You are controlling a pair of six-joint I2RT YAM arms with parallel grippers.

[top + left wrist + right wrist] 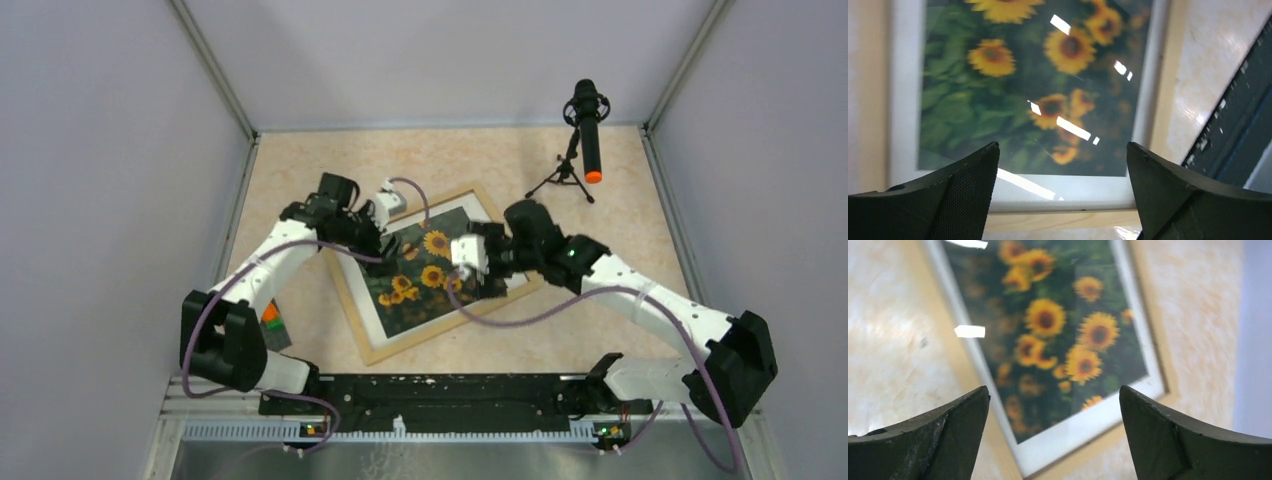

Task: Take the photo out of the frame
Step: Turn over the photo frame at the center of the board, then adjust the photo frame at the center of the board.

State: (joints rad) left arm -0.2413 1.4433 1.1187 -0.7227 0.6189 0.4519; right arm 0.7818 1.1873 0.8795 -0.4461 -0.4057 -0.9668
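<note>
"Lying where, the frame [372,352]?"

"It is lying flat on the counter [480,160], turned at an angle. The photo [420,280] is sitting inside it with the sunflowers facing up, and light is glinting off its surface."

"And the arms?"

"The left arm [290,250] is reaching over the frame's far left corner, and the right arm [640,300] is reaching in over its right side. Both are hovering above the photo."

"How are the jaws standing?"

"The left jaws are gaping wide apart and gripping nothing; between them the photo's white border and a frame rail are showing. The right jaws are gaping just as wide, also gripping nothing, with sunflowers showing between them."

"Anything else?"

"A microphone [587,115] on a small tripod [562,180] is standing at the far right, apart from the frame."
</note>
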